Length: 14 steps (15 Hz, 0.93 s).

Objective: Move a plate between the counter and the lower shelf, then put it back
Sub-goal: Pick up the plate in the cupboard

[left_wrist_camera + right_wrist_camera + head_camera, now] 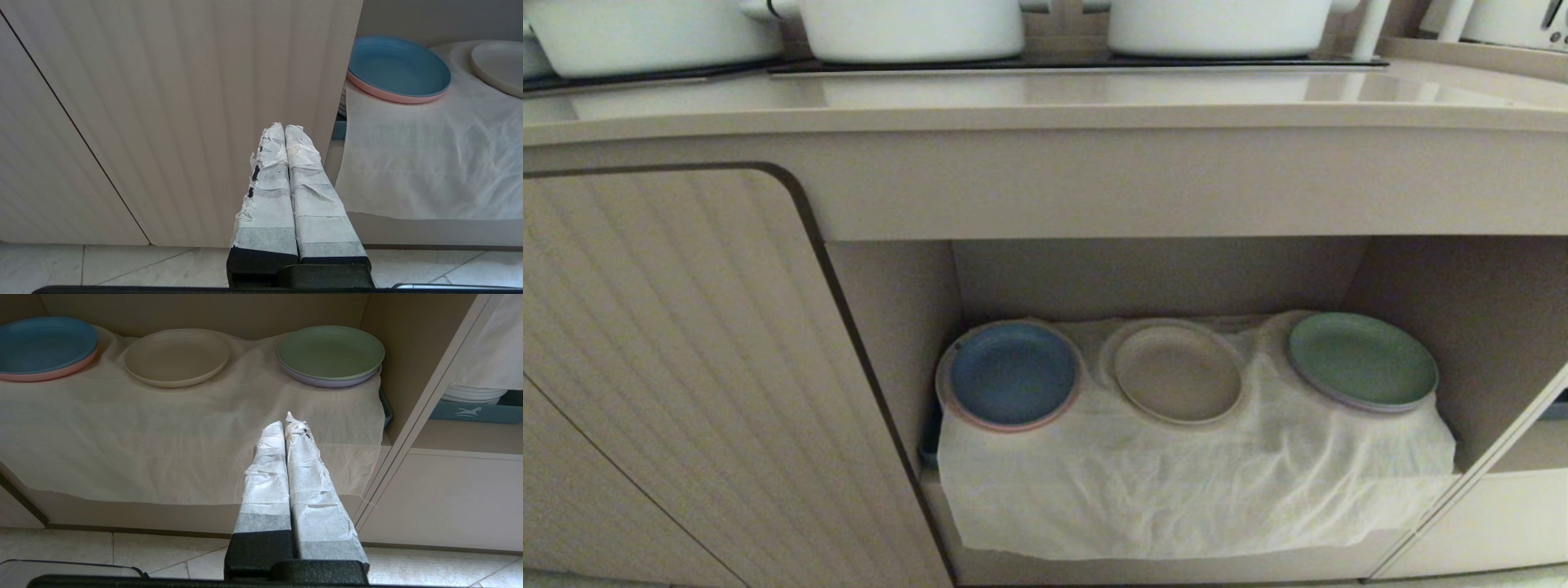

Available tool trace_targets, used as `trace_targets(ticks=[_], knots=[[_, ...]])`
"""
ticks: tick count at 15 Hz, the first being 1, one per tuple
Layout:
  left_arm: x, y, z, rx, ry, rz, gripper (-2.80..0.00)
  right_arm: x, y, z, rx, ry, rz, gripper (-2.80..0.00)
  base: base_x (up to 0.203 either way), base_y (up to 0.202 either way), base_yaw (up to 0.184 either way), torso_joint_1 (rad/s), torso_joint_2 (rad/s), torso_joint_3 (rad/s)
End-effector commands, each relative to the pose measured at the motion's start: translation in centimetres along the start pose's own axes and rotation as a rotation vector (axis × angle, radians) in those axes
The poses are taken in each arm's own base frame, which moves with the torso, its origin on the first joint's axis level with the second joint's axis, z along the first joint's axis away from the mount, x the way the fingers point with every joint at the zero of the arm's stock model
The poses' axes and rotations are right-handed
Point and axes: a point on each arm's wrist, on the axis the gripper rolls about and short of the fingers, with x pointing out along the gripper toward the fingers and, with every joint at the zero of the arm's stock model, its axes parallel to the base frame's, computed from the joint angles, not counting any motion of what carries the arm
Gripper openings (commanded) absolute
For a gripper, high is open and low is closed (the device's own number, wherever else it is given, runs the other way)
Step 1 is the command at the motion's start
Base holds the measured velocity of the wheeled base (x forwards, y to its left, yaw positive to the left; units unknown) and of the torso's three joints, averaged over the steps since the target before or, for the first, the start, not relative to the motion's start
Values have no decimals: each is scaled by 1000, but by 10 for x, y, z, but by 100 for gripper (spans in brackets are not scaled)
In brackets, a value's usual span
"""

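The cream-beige plate (1178, 372) lies flat in the middle of the lower shelf (1160, 278) on the white cloth; it shows again in the right wrist view as the plate (176, 356). The counter (1045, 98) runs across above, and no plate lies on it. My right gripper (285, 421) hangs low in front of the shelf, shut and empty, well short of the plate. Parked to the left before the ribbed door is my left gripper (284, 127), likewise shut with nothing in it. Neither arm shows in the head view.
A blue plate with a pink rim (1013, 374) lies left of the cream one, a green plate (1362, 359) right. White pots (913, 26) stand on the black hob. The ribbed cabinet door (678, 367) closes the left side. White dishes on a blue tray (474, 401) sit in the neighbouring niche.
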Motion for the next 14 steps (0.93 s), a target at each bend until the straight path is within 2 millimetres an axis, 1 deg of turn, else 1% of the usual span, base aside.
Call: trace_targets(ticks=[1, 8, 12, 14], knots=[[0, 0, 0, 0, -1, 0, -280, 0, 0, 0, -1, 0, 1, -280, 0, 0, 0, 0, 0, 0], [0, 0, 0, 0, -1, 0, -280, 0, 0, 0, 10, 0, 4, -280, 0, 0, 0, 0, 0, 0], [0, 0, 0, 0, -1, 0, -280, 0, 0, 0, 62, -2, -7, -280, 0, 0, 0, 0, 0, 0], [0, 0, 0, 0, -1, 0, -280, 0, -1, 1, 73, -8, -39, -280, 0, 0, 0, 0, 0, 0]])
